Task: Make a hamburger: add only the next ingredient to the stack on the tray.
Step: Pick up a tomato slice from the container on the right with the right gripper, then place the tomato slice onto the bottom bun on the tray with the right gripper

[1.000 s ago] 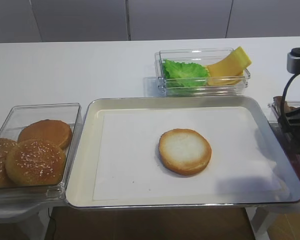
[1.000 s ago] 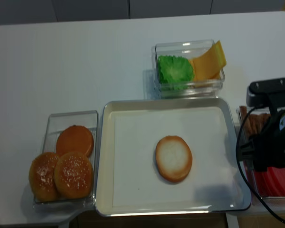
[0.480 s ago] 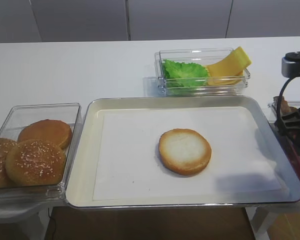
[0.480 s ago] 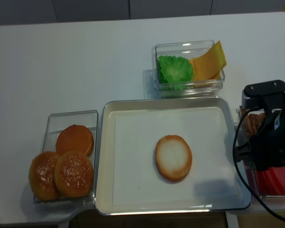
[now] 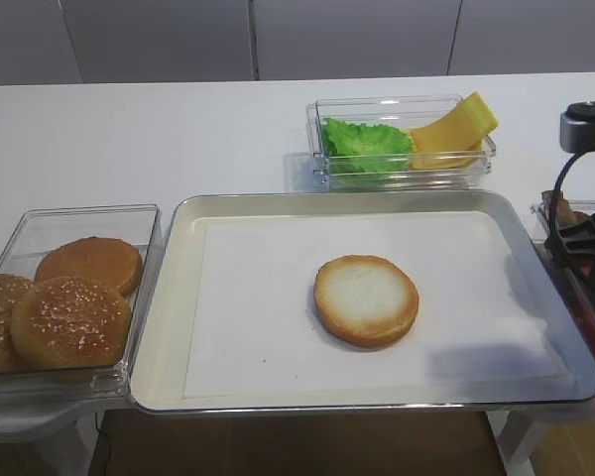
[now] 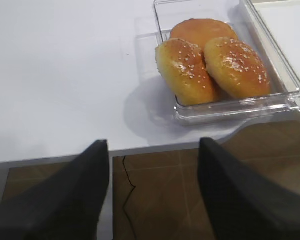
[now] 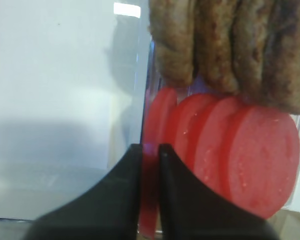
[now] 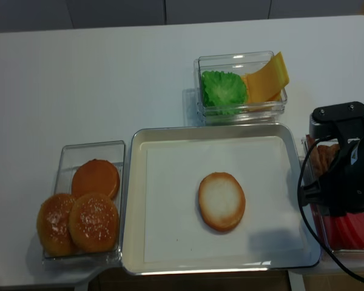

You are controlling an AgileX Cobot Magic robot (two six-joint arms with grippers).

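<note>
A white table (image 5: 129,129) carries everything, with pale grey wall panels behind it and brown tiled floor showing past its near edge in the left wrist view. At the middle sits the tray (image 5: 169,297) — silvery, rounded at the corners, lined with white paper. On the paper lies the bun bottom (image 5: 366,299), pale cut face up, golden-brown rim around it, alone with nothing stacked on it.

To the left a clear bin (image 5: 40,223) holds three domed brown buns (image 5: 69,319), two of them seeded. Behind the tray another clear bin (image 5: 322,169) holds green lettuce (image 5: 367,142) and a yellow cheese slice (image 5: 456,127).

The tomato slices (image 7: 260,155) stand in a clear bin (image 8: 311,212) just right of the tray, below brown meat patties (image 7: 230,40). They are flat red discs with pale speckles, set on edge and overlapping in a row, so their faces tilt toward the camera and their thin edges run top to bottom in the right wrist view.

The right claw (image 7: 150,155) reaches down into that bin, its two dark fingers nearly together, pinching the thin edge of the leftmost tomato slice (image 7: 151,200) beside the bin wall. The left claw (image 6: 152,185) hangs past the table's near edge by the bun bin, fingers spread wide and holding nothing.
</note>
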